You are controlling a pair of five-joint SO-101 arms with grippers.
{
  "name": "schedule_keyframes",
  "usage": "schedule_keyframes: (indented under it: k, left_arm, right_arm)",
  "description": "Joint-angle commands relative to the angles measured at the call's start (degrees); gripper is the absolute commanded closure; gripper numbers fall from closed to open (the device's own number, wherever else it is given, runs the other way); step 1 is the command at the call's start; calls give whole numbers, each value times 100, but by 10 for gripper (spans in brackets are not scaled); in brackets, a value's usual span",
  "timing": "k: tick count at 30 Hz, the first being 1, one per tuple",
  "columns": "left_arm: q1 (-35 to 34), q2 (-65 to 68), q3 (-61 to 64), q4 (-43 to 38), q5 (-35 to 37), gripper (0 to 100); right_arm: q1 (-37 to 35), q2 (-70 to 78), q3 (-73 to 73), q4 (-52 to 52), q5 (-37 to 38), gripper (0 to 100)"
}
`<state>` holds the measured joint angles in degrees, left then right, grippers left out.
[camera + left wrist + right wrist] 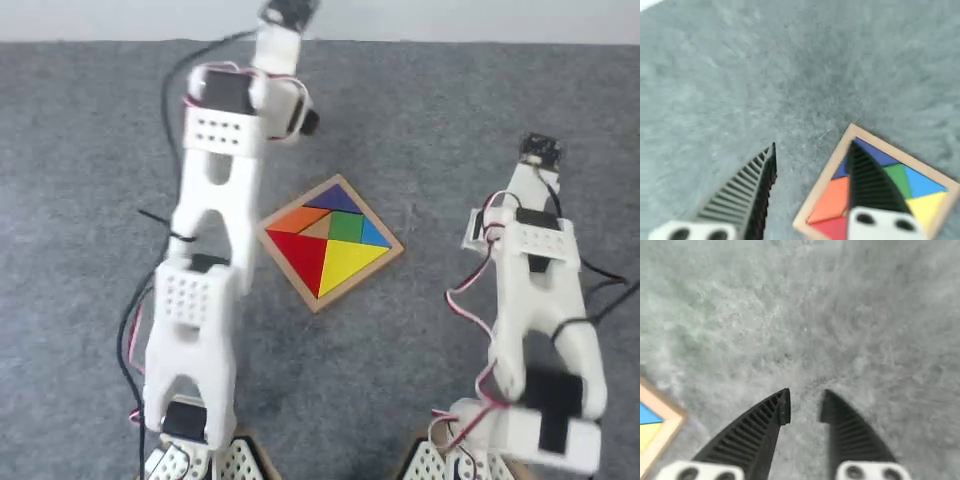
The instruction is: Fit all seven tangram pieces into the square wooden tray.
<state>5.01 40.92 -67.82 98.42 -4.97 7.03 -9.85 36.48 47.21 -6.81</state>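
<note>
Tray (287, 268) sits mid-tabletop (450, 110), turned corner-on like a diamond, betw. the two arms. Packed inside: red triangle (305, 262) & yellow triangle (352, 262) on the near side, orange piece (298, 218), green piece (347, 226), dk-blue piece (335, 197) and lt-blue piece (376, 236) beyond. Tan patch (318, 229) in the middle, piece or bare wood, can't tell. Left jaws wide apart, empty, one finger above the tray, the other over grey felt. Right jaws apart too, narrower gap, nothing betw. them, over felt near a tray corner.
</note>
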Motion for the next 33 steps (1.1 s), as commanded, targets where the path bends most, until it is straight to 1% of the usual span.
schedule_keyframes:
  k: [1,2,5,7,10,12,13,15,18,23,25,28,33]
  left_arm:
    - [-35,-2655,1982,229,193,882]
    - [-35,-3262,2615,211,167,899]
    - [-35,-4923,4514,167,141,926]
    - [-35,-5890,5903,-149,141,946]
    - [-44,-7156,8347,-1196,141,988]
    - [-44,-7851,9877,-2013,149,987]
    - [-44,-8167,10545,-2400,149,987]
    - [-185,-8677,11503,-3077,149,987]
    - [-624,-9204,12400,-3745,149,987]
    - [-1134,-9556,13516,-4079,158,987]
    - [-1275,-9679,13921,-4290,158,987]
    - [-1459,-9960,14431,-4721,158,987]
    - [-1495,-10637,15327,-5547,158,987]
  right_arm:
    - [110,-1077,246,92,70,990]
    - [119,-1349,378,119,123,992]
    - [92,-2202,985,75,589,991]
    - [84,-2774,1424,75,835,991]
    - [136,-3635,2154,84,1169,991]
    - [119,-4198,2716,84,1389,991]
    - [92,-4488,2989,84,1468,991]
    - [92,-5015,3508,84,1574,991]
    - [92,-5771,4158,127,1749,991]
    - [119,-7029,5134,136,1767,991]
    - [127,-7538,5371,207,1758,990]
    - [92,-8295,5591,593,1776,987]
    - [110,-9481,5996,1200,1785,987]
